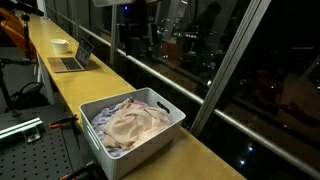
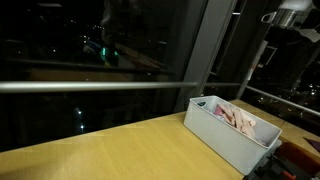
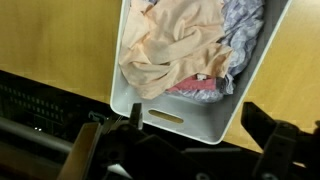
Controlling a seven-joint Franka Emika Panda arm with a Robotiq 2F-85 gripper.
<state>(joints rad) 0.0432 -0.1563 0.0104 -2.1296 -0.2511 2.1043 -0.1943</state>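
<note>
Nothing on the laptop [image 1: 72, 60] is large enough to be read. The gripper [image 3: 197, 128] is seen in the wrist view with its fingers [image 3: 131, 122] spread wide and nothing held between them. It is hung above the short wall of the white bin [image 3: 130, 95], the wall with the handle slot.

The bin is set on a long wooden counter [image 1: 110, 85] and is filled with laundry. A peach cloth [image 3: 170, 45] is laid on top, a pink cloth [image 3: 195, 88] is tucked under it at the near end, and a grey patterned cloth [image 3: 243, 20] is pressed against one side wall. The colours underneath are shown most clearly in the wrist view (in both exterior views the peach cloth [image 1: 135, 122] is mostly what is seen).

The laptop and a pale bowl [image 1: 60, 45], well apart from the bin [image 1: 150, 147] at the far end of the counter, are shown in an exterior view. A perforated metal table [image 1: 30, 150] is also placed below the counter's edge there. Part of the arm [image 2: 288, 15] is caught high above the bin [image 2: 225, 138] in an exterior view.

The counter [image 2: 110, 150] is run along a tall window [image 2: 100, 50], through which a dark night with scattered lights is seen.
</note>
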